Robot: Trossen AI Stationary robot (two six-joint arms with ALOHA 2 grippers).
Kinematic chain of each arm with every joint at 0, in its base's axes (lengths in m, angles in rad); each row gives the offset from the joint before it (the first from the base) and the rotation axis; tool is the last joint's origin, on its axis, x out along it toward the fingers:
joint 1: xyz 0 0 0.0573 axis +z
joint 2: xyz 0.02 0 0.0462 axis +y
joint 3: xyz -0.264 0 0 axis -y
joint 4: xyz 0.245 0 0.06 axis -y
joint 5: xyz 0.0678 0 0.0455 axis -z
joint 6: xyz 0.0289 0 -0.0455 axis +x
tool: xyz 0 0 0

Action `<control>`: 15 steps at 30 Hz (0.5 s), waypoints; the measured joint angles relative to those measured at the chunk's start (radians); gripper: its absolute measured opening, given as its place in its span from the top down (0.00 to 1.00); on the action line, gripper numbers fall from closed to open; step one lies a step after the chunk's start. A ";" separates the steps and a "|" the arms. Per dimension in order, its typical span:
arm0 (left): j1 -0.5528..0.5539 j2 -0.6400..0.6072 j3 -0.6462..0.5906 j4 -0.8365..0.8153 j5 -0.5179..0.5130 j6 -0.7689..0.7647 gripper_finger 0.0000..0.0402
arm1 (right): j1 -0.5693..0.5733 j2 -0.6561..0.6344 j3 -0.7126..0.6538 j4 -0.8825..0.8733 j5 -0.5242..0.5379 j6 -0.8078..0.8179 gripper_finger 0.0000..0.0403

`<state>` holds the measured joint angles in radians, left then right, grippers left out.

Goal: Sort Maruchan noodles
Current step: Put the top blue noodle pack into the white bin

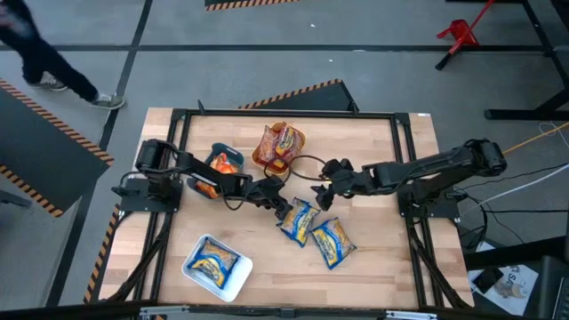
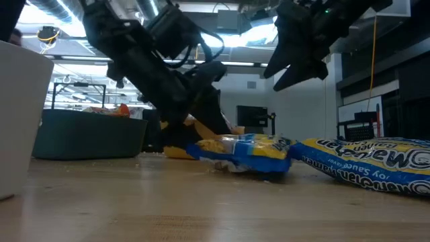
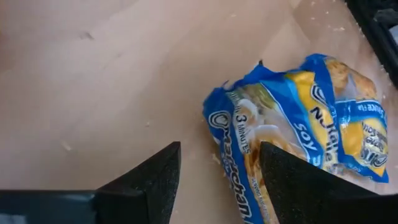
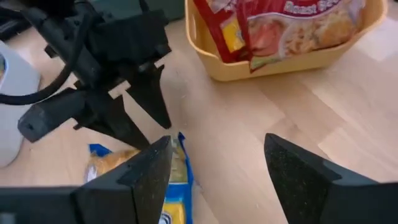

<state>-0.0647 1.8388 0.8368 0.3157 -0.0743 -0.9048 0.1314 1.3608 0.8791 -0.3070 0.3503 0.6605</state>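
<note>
Two blue-and-yellow Maruchan packets lie flat on the table's middle, one beside the other. My left gripper is open and low at the first packet's left edge, with one finger over that edge. My right gripper is open, raised above the table just beyond that packet, and touches nothing. More packets lie in the trays: red ones, orange ones and a blue-and-yellow one. My left gripper comes slanting down from the table's left at the packet's crimped left edge. One finger stands over that edge and the other over bare wood. I cannot tell whether either finger touches the packet, which lies flat on the table.
An orange tray stands at the far middle, a teal tray to its left and a white tray at the near left. A black cable loops beside the orange tray. A person walks on the floor beyond the table's far left corner.
</note>
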 joint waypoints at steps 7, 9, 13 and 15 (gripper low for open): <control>0.008 0.054 0.000 0.140 0.090 -0.061 0.45 | 0.006 -0.001 -0.004 -0.088 -0.056 0.021 0.40; 0.008 0.055 -0.001 0.153 0.112 -0.062 0.45 | 0.024 0.002 -0.022 -0.142 -0.056 0.045 0.40; 0.008 0.054 -0.001 0.177 0.142 -0.063 0.45 | 0.088 0.002 -0.083 -0.135 -0.065 0.071 0.40; 0.008 0.052 0.000 0.224 0.151 -0.068 0.45 | 0.114 0.005 -0.114 -0.105 -0.075 0.095 0.40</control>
<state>-0.0570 1.8908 0.8364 0.5393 0.0767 -0.9731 0.2450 1.3655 0.7652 -0.4120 0.2755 0.7556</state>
